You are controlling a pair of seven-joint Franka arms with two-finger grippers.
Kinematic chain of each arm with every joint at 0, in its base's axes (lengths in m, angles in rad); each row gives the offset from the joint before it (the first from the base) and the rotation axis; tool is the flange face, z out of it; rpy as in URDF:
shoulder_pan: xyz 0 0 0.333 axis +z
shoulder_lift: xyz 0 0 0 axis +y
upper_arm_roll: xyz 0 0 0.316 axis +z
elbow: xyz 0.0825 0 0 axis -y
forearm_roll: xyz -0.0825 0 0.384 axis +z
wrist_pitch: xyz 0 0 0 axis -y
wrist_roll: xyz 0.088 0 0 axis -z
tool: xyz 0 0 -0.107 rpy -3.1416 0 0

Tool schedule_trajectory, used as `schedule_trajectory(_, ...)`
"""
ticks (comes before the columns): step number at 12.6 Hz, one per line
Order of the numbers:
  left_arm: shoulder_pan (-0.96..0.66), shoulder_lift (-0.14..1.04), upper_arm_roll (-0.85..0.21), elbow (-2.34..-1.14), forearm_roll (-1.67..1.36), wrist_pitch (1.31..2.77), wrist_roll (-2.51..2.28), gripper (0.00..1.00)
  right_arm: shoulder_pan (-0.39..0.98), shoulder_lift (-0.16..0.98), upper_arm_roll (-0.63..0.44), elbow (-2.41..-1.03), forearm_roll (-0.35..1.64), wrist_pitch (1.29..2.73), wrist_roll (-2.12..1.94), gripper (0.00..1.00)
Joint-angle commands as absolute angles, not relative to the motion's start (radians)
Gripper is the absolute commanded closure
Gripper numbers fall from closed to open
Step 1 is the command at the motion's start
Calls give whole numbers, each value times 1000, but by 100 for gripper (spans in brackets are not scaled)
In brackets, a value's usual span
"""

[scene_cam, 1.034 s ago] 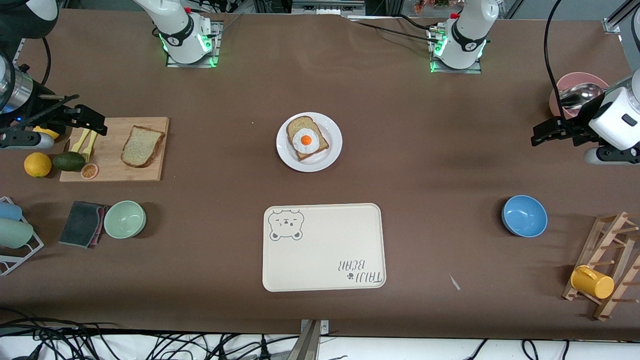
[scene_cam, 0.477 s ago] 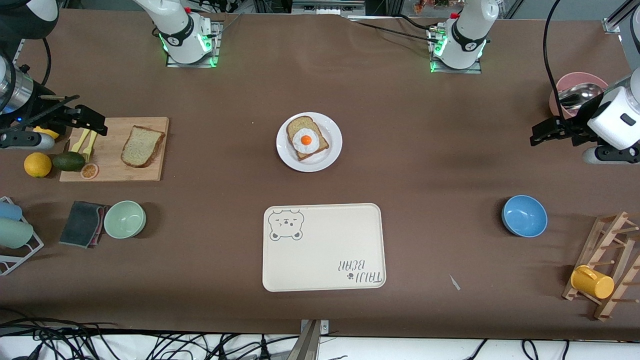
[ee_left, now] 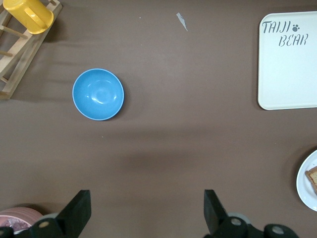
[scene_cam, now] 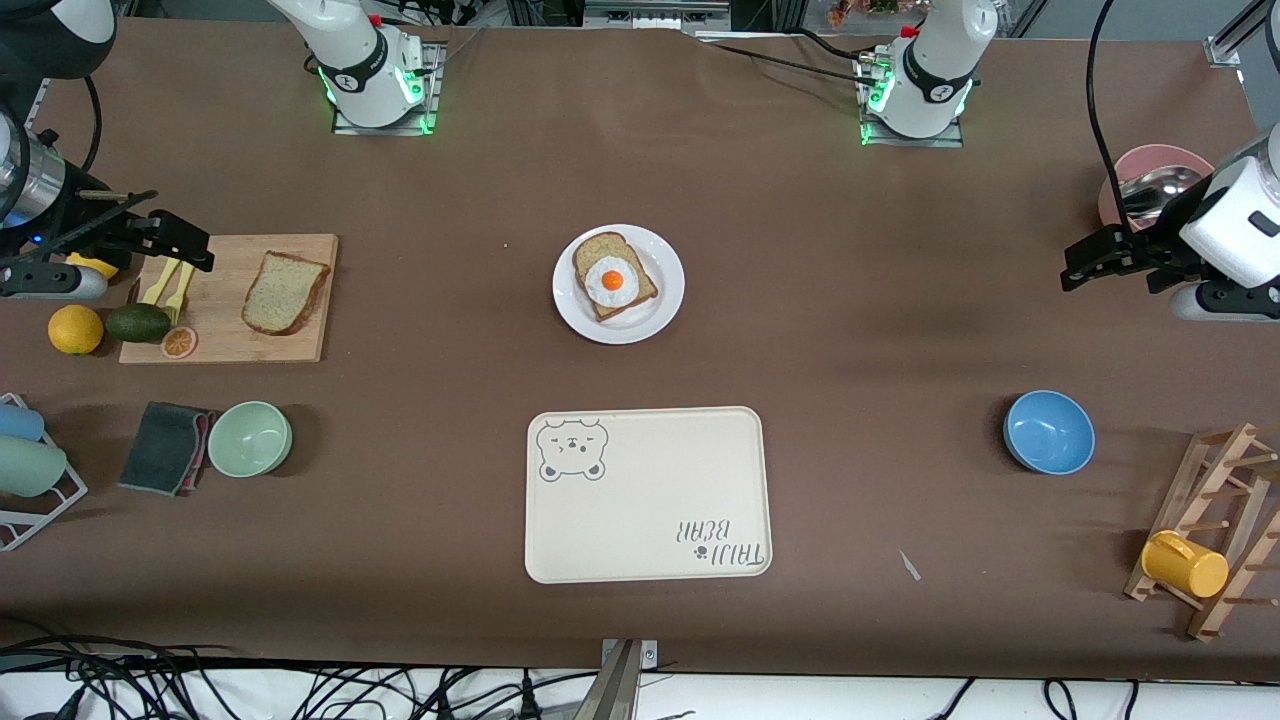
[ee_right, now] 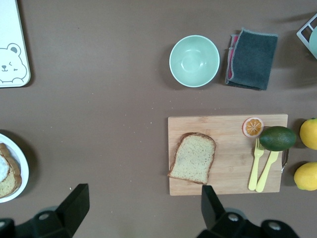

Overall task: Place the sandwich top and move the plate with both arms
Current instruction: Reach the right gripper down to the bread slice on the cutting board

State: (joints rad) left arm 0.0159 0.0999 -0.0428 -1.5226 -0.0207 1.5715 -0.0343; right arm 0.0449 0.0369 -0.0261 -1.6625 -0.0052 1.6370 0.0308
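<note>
The sandwich top (scene_cam: 285,292) (ee_right: 193,157), a plain brown bread slice, lies flat on a wooden cutting board (scene_cam: 225,335) (ee_right: 225,131). The white plate (scene_cam: 660,305) (ee_right: 22,173) sits mid-table and carries a bread slice with a fried egg (scene_cam: 612,279). My right gripper (scene_cam: 195,250) (ee_right: 143,198) hangs open over the board's end by the yellow cutlery, holding nothing. My left gripper (scene_cam: 1075,265) (ee_left: 146,198) is open and empty, over bare table beside a pink bowl at the left arm's end. The plate's rim (ee_left: 309,181) shows at the edge of the left wrist view.
A cream bear tray (scene_cam: 648,495) lies nearer the front camera than the plate. A blue bowl (scene_cam: 1048,431), a wooden rack with a yellow cup (scene_cam: 1185,563), and a pink bowl (scene_cam: 1150,165) stand at the left arm's end. A green bowl (scene_cam: 250,438), a grey cloth (scene_cam: 165,447), an avocado (scene_cam: 138,322) and a lemon (scene_cam: 76,329) surround the board.
The left arm has drifted slightly toward the robots' bases. The right arm, the bread and the plate are as before.
</note>
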Motion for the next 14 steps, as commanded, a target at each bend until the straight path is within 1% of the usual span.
schedule_trajectory(1, 15, 104, -44, -1505, -6, 1559, -52, 0, 44, 31, -20, -1686, -17, 1676, 35, 0)
schedule_trajectory(2, 15, 104, -44, -1503, -6, 1560, -52, 0, 44, 34, -20, -1712, -15, 1716, 35, 0)
schedule_trajectory(5, 12, 106, -60, -1508, -6, 1559, -107, 0, 54, 136, -20, -1733, -14, 1750, 37, 0)
schedule_trajectory(6, 12, 106, -61, -1506, -5, 1557, -112, 0, 60, 146, -20, -1759, -17, 1787, 37, 0)
schedule_trajectory(9, 14, 110, -61, -1502, -5, 1562, -112, 0, 68, 129, -20, -1920, -18, 1974, 37, 0)
schedule_trajectory(11, 26, 117, -60, -1503, -6, 1563, -112, 0, 69, 115, -20, -2009, -17, 2043, 38, 0)
schedule_trajectory(12, 28, 127, -61, -1505, -6, 1563, -110, 0, 68, 112, -20, -2069, -18, 2099, 37, 0)
schedule_trajectory(14, 26, 127, -61, -1506, -6, 1565, -110, 0, 68, 145, -20, -2120, -18, 2186, 35, 0)
